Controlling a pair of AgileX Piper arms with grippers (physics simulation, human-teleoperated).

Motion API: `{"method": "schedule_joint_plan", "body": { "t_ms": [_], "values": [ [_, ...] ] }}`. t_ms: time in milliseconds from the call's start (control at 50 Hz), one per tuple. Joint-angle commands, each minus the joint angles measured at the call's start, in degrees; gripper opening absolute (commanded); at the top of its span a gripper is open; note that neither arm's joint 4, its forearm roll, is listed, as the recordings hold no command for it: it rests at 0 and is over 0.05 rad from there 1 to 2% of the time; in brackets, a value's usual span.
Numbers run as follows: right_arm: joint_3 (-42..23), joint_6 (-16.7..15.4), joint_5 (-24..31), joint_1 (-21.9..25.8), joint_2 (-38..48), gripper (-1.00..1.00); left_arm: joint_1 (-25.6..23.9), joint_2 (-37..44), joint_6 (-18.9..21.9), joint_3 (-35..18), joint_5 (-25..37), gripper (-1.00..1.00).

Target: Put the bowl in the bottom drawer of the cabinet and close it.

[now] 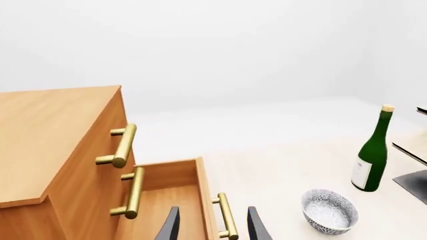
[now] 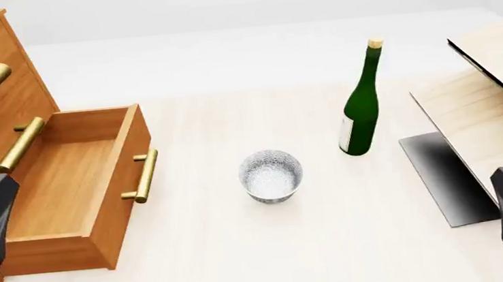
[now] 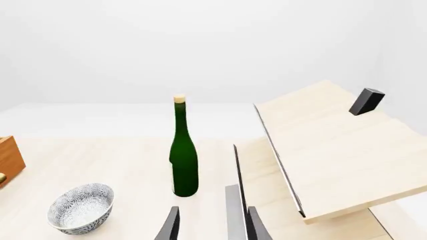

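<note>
Both the left gripper (image 1: 213, 225) and right gripper (image 3: 213, 224) hang spread and empty, the speckled bowl (image 2: 271, 175) standing untouched on the table (image 2: 243, 251) between bottom drawer (image 2: 73, 191) (already open) and green bottle (image 2: 362, 104), so pick-up, placing and closing all remain

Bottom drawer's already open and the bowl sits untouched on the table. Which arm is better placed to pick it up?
Probably the left. The bowl stands nearer the bottom drawer and the left gripper, whose fingers are open and empty. The right gripper is also open, but the green bottle stands on its side.
</note>
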Motion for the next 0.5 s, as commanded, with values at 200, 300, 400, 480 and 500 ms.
{"method": "schedule_joint_plan", "body": {
  "t_ms": [200, 300, 400, 480, 500],
  "values": [
    [0.0, 0.0, -0.2, 0.0, 0.2, 1.00, -1.0, 12.5, -0.8, -8.9, 2.0, 1.00],
    [0.0, 0.0, -0.2, 0.0, 0.2, 1.00, 0.0, 15.3, -0.3, -11.0, 2.0, 1.00],
    [0.0, 0.0, -0.2, 0.0, 0.2, 1.00, -0.6, 18.3, 0.4, -11.9, 1.7, 1.00],
    [0.0, 0.0, -0.2, 0.0, 0.2, 1.00, -1.0, 19.4, 0.6, -13.5, 2.3, 1.00],
    [0.0, 0.0, -0.2, 0.0, 0.2, 1.00, -2.3, 17.0, 1.8, -13.7, 4.1, 1.00]
  ]
}}
